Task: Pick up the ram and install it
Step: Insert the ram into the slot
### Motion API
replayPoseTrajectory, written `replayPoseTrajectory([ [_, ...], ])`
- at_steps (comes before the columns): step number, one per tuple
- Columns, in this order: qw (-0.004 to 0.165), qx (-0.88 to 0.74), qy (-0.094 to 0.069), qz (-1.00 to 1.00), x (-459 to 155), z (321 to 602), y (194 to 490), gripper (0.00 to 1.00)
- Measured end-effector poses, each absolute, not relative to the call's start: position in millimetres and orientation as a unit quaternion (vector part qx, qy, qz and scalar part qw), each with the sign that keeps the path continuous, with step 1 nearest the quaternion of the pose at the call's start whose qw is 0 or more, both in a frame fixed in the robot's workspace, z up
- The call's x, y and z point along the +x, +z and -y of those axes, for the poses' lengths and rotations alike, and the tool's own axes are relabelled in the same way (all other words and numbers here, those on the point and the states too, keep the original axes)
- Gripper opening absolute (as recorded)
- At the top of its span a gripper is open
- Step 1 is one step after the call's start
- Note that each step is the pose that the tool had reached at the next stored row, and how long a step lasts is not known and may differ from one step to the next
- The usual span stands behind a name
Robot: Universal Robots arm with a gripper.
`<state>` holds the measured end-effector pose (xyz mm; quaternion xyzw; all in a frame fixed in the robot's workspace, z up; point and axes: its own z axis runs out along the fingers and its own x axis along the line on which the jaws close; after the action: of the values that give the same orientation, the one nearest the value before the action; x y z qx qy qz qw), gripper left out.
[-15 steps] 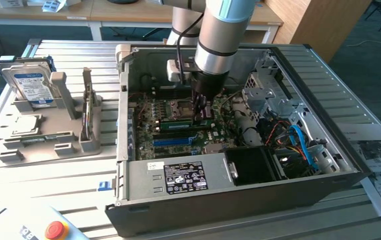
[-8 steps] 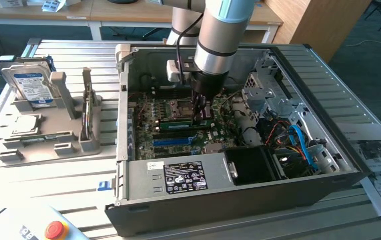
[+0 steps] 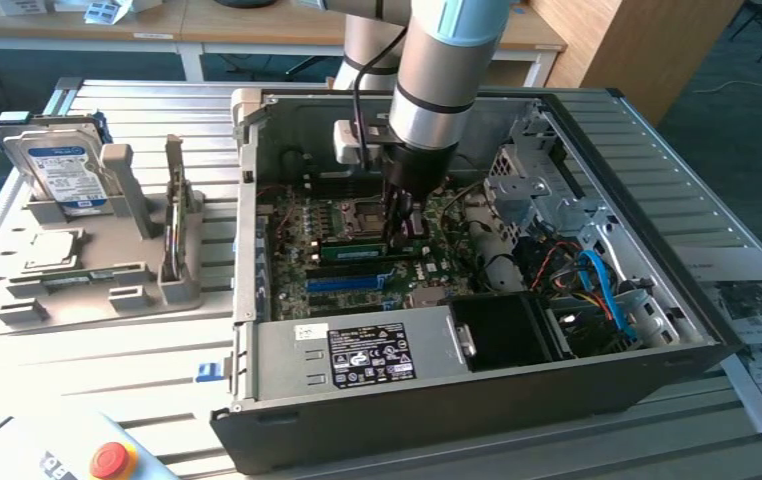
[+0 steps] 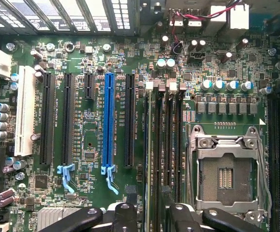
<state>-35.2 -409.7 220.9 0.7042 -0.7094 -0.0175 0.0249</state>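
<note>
Directly beneath the gripper [image 4: 148, 195], its fingers apart, the ram [image 3: 354, 240] stands slotted in the motherboard [image 4: 89, 125]; releasing well probably means leaving it level, both ends seated.

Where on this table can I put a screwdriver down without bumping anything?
Bare table slats lie between the grey fixture and the red-button box, on the exterior view's left. Inside the computer case, around the gripper, it is crowded.
</note>
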Motion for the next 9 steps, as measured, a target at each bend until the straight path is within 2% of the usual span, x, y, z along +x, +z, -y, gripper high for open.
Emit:
replayPoseTrajectory([
  [9,0.025,0.704,-0.018,0.709,-35.1,409.7,221.0,0.31],
])
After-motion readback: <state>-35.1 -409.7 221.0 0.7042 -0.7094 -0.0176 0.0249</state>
